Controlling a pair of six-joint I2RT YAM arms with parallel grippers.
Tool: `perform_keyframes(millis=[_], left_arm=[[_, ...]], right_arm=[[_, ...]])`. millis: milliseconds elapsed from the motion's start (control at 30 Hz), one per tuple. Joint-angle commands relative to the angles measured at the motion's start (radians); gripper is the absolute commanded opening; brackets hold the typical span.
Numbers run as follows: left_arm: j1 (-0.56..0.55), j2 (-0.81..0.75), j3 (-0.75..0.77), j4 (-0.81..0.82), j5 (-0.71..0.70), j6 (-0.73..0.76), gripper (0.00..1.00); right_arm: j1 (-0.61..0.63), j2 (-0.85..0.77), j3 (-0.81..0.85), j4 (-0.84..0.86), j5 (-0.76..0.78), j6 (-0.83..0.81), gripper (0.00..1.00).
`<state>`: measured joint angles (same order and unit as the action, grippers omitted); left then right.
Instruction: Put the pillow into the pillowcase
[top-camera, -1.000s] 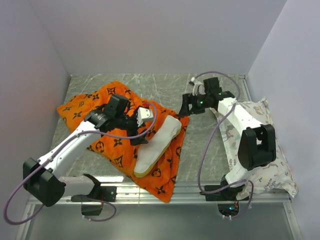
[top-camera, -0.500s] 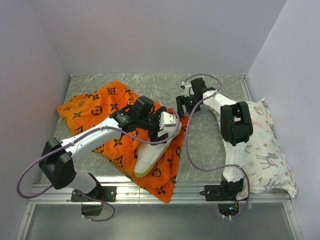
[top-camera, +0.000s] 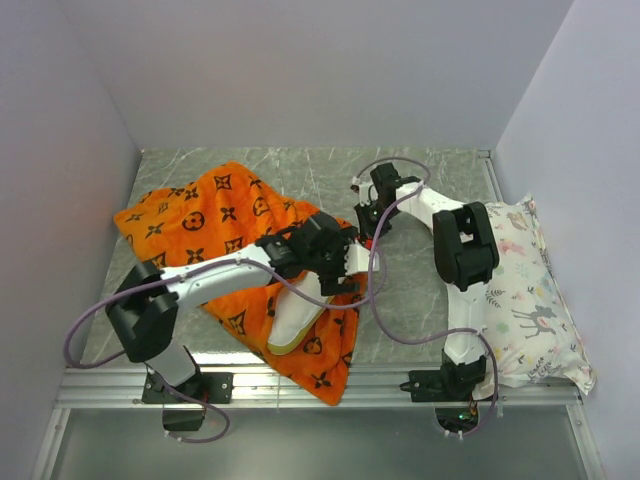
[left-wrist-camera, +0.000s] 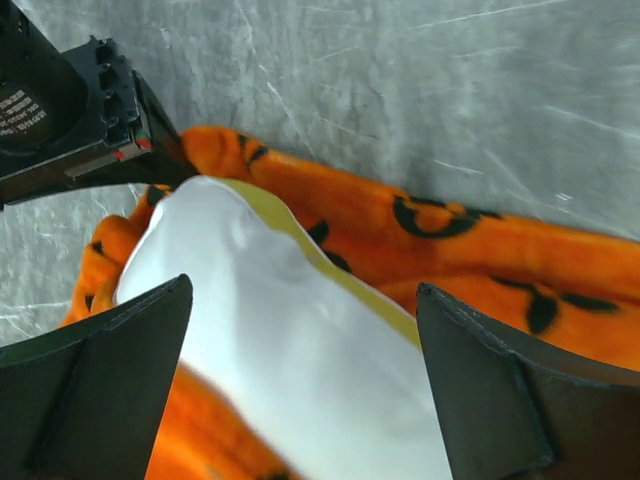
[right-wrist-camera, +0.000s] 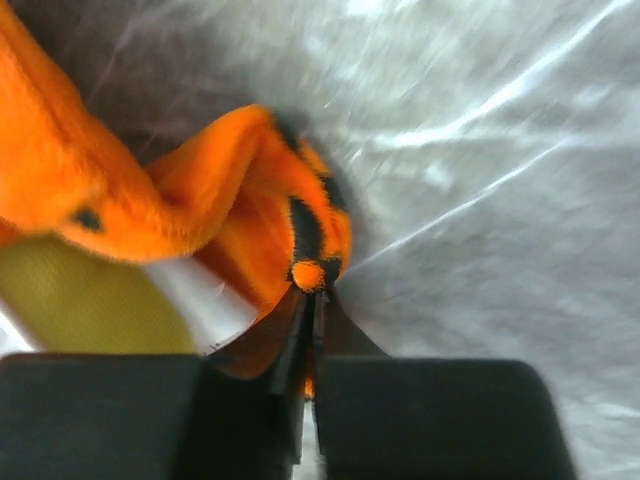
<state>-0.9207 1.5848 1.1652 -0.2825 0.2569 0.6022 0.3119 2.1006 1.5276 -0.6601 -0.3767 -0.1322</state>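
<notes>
Grey marbled tabletop (top-camera: 420, 290) carries the pillowcase (top-camera: 200, 215), with the pillow (top-camera: 295, 320) lying on it. Our left gripper (left-wrist-camera: 300, 300) hangs spread over the pillow's end; our right gripper (right-wrist-camera: 312, 310) pinches a pillowcase corner.

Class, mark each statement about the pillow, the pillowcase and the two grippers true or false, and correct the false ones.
1. The right gripper pinches an edge of the pillowcase. True.
2. The left gripper is shut on the pillow. False: its fingers are spread open over the pillow.
3. The pillow is fully inside the pillowcase. False: much of its white surface shows, lying on the orange fabric.
4. A deer-print pillow lies beside the right arm. True.
5. The pillowcase is blue. False: it is orange with black marks.
</notes>
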Motion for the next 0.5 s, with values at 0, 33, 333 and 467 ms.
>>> perform_keyframes(millis=[0, 33, 333, 467], left_arm=[[-0.017, 0.069, -0.013, 0.137, -0.152, 0.016, 0.99], [-0.018, 0.102, -0.019, 0.161, -0.218, 0.005, 0.99], [0.029, 0.211, -0.039, 0.161, -0.430, 0.004, 0.23], [0.109, 0.201, -0.041, 0.094, -0.493, 0.022, 0.00]], right_arm=[[-0.014, 0.000, -0.058, -0.101, -0.123, 0.011, 0.00], [-0.016, -0.040, -0.073, -0.098, -0.140, 0.016, 0.00], [-0.056, -0.273, -0.285, -0.101, -0.119, -0.006, 0.00], [-0.137, -0.353, -0.357, -0.133, -0.080, -0.050, 0.00]])
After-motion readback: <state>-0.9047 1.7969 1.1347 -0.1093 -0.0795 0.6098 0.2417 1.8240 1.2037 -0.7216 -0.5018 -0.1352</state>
